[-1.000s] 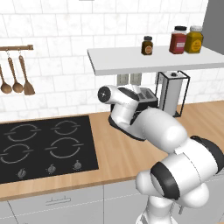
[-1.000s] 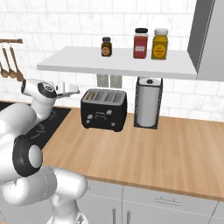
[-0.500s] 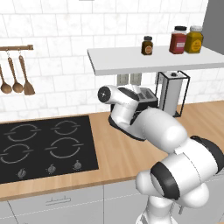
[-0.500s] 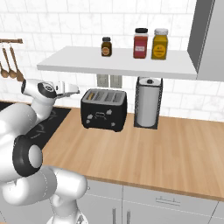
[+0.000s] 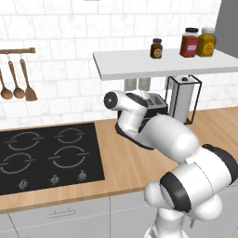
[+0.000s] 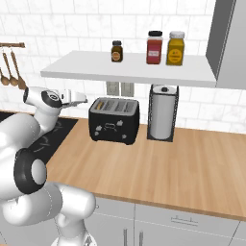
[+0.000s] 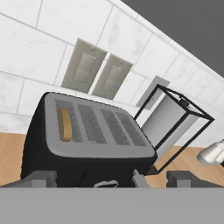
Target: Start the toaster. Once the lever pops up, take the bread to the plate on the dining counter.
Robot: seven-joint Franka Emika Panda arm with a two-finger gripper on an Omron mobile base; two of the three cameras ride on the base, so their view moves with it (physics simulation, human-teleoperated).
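Now wooden countertop [image 6: 182, 163], white tile wall [image 6: 72, 24]; my gripper [image 7: 111, 176] wide open, empty, above black boxy toaster [image 7: 87, 140] w/ tan bread slice [image 7: 65, 124].

The toaster [image 6: 114, 119] is a small black box with a grey top [image 7: 94, 127] cut by four slots, standing upright on the wooden tabletop [image 6: 168, 168] against the tiled wall, under the white shelf and just beside the paper towel stand. Small pale controls mark its front. The bread [image 7: 65, 124], a thin tan-brown slice, sits upright in the end slot farthest from the stand, its top edge about level with the slot's rim, though the angle makes that hard to judge.
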